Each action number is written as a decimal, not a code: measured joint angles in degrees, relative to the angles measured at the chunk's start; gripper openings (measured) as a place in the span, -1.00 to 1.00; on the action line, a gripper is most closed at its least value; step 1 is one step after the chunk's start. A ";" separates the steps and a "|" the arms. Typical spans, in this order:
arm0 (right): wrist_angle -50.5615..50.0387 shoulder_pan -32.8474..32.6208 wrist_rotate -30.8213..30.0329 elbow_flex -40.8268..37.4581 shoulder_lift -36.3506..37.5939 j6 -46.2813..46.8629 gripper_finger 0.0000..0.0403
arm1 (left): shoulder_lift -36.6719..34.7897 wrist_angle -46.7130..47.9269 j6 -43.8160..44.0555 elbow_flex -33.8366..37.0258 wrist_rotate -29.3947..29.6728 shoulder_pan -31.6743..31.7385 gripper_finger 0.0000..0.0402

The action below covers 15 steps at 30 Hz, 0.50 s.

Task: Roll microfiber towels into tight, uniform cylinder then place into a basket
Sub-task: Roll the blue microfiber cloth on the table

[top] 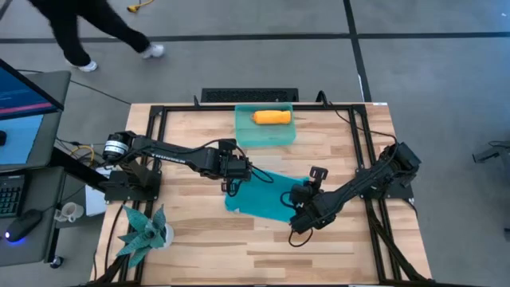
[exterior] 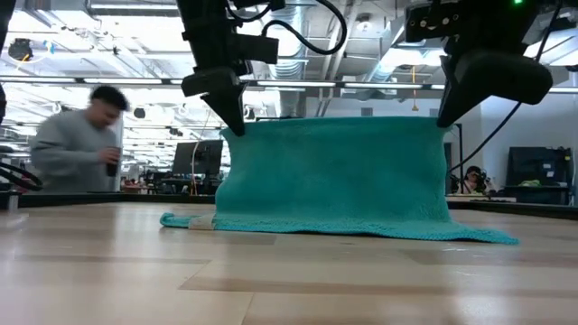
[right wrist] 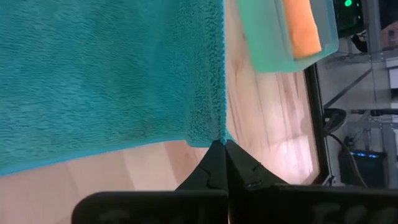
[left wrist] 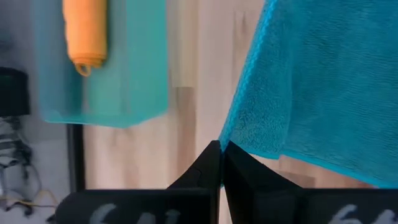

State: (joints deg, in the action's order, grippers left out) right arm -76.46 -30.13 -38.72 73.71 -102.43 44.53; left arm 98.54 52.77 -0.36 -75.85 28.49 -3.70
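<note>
The teal-blue towel [exterior: 334, 176] hangs like a curtain between my two grippers, and its lower edge [exterior: 361, 230] lies on the table. It also shows in the high view [top: 259, 198]. My left gripper [exterior: 233, 122] is shut on its upper left corner. My right gripper [exterior: 445, 117] is shut on its upper right corner. The orange towel [top: 272, 117] lies rolled up inside the sea-green basket [top: 264, 137] at the table's far side. My left gripper pinches the towel's upper left corner [left wrist: 231, 138] between its two shut fingers, coming from above. The towel hangs below the fingers. My right gripper pinches the upper right corner [right wrist: 219, 134] between its two shut fingers, also from above. The top edge [exterior: 334, 120] runs straight between both grippers.
A spiky teal plant [top: 143, 231] stands at the table's near left corner. A black metal frame [top: 163, 112] runs round the table. A person [exterior: 81, 144] stands in the room beyond the far left. Bare wood [top: 239, 247] lies near the front edge.
</note>
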 joint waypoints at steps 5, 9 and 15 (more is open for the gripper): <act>-1.06 0.65 -0.22 0.02 0.00 -0.02 -0.98 | 0.00 -0.08 -0.94 -0.03 2.41 -0.02 -1.00; -0.07 0.37 0.01 0.02 0.00 0.00 -0.98 | 0.00 0.29 -0.64 -0.03 1.77 -0.06 -1.00; 5.01 -1.99 1.86 0.02 0.00 -0.02 -0.98 | 0.00 2.37 1.53 -0.03 -2.28 -2.49 -1.00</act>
State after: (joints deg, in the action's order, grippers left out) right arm -71.45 -32.12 -36.86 73.73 -102.43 44.51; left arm 98.54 55.14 1.17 -75.88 26.20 -6.19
